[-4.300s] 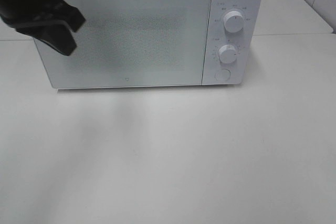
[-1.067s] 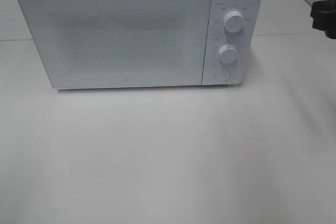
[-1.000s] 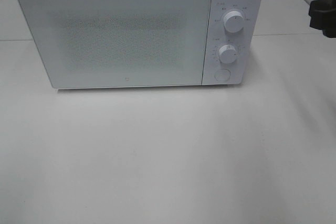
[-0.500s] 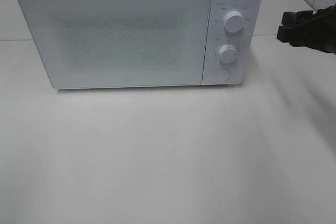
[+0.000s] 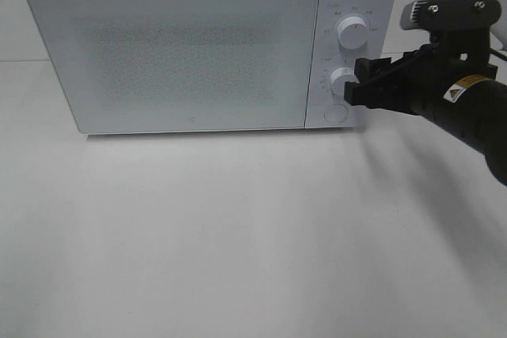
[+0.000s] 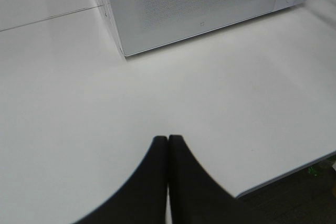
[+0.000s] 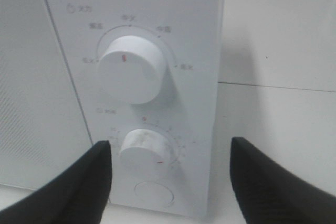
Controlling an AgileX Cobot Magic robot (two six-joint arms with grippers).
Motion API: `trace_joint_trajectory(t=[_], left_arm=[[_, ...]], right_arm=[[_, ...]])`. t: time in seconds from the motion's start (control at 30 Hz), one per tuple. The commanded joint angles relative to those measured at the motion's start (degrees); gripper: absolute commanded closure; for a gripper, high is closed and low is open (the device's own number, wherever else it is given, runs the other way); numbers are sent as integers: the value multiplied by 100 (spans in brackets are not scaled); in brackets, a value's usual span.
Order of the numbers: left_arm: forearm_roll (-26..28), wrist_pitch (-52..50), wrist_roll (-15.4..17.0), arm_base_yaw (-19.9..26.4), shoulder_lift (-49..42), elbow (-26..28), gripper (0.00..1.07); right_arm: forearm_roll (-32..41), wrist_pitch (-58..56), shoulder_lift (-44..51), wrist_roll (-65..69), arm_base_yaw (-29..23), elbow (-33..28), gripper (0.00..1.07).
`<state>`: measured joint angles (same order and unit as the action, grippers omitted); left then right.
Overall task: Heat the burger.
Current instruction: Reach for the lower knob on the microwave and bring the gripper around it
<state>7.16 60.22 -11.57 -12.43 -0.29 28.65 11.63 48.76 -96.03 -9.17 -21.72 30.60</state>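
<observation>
No burger shows in any view. The white microwave (image 5: 182, 53) stands at the back of the table with its door closed, and its speckled window shows nothing I can make out inside. My right gripper (image 5: 356, 83) is open in front of the control panel, its two fingers nearing the lower knob (image 5: 343, 82). The right wrist view shows that gripper (image 7: 170, 146) still short of the lower knob (image 7: 146, 150), below the upper knob (image 7: 131, 69). My left gripper (image 6: 168, 139) is shut and empty, hovering over bare table well in front of the microwave (image 6: 199, 3).
A round button (image 5: 337, 113) sits under the lower knob, also visible as the button (image 7: 154, 193) close up. The white table (image 5: 238, 235) spreads in front of the microwave. Its near edge (image 6: 283, 178) shows in the left wrist view.
My right arm has come in from the right edge and moved left to the control panel, fingers now nearing the lower knob. The left arm, seen at top left earlier, has left the exterior view.
</observation>
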Motion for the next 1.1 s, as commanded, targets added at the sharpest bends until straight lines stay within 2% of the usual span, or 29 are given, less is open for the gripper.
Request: trace_joint_trajectory(t=[0.03, 0.3, 0.6, 0.8, 0.9, 1.1], left_arm=[[11, -80, 46, 11, -126, -11, 106], [11, -80, 46, 11, -126, -11, 106], [11, -80, 46, 11, -126, -11, 106], [11, -80, 46, 11, -115, -11, 106], [11, -80, 46, 11, -115, -11, 106], [11, -80, 46, 11, -115, -11, 106]], right_arm=[[286, 476, -281, -195, -378, 17, 45], [304, 1100, -819, -155, -458, 17, 45], [350, 1197, -1197, -160, -613, 269, 45], [722, 1106, -1215, -235, -808, 579, 45], [1318, 1100, -1261, -332, -808, 705, 45], [1432, 1100, -1261, -395, -808, 710, 45]])
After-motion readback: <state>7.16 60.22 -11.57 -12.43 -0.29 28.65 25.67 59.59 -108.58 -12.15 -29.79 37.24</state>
